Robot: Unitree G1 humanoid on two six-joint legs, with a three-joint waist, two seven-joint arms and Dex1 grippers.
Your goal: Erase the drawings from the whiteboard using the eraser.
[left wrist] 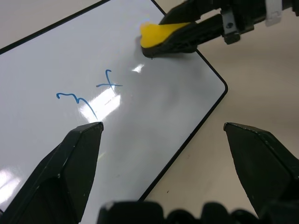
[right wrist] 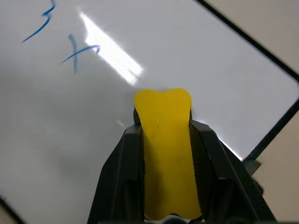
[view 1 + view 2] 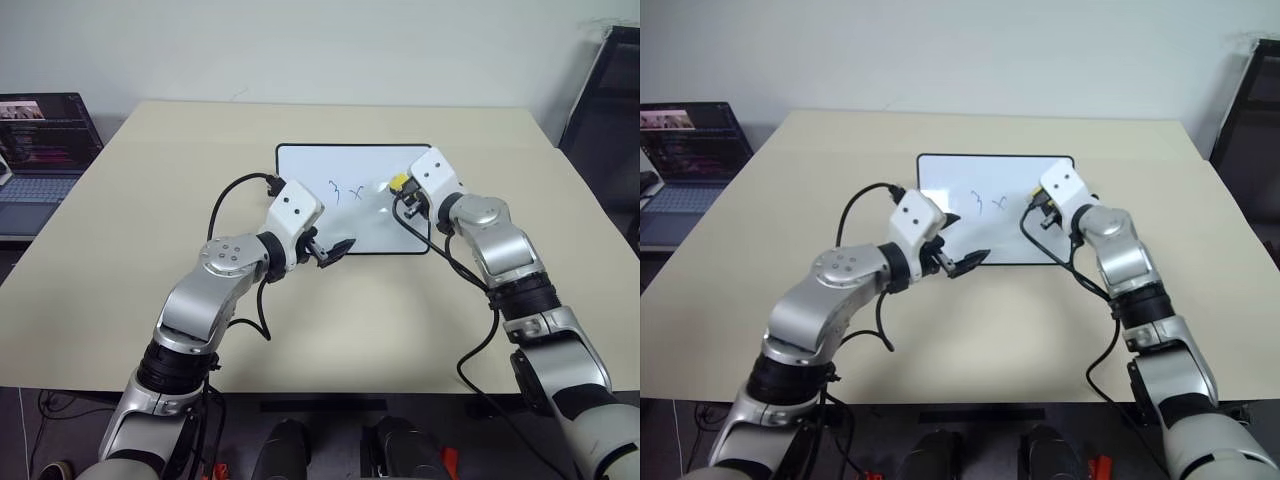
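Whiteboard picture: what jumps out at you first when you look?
The bright yellow eraser stands out, squeezed in the right pincer and pressed on the whiteboard in the middle of the table. Beside it, blue drawings remain. The left pincer hovers open at the board's near edge.

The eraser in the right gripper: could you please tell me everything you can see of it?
The small yellow block eraser has a black side and looks soft, bulging where it is squeezed. The right gripper is shut on it, black fingers clamping both sides. Its tip is at the white, black-framed whiteboard, beside the blue marker drawings and apart from them; contact with the board cannot be told.
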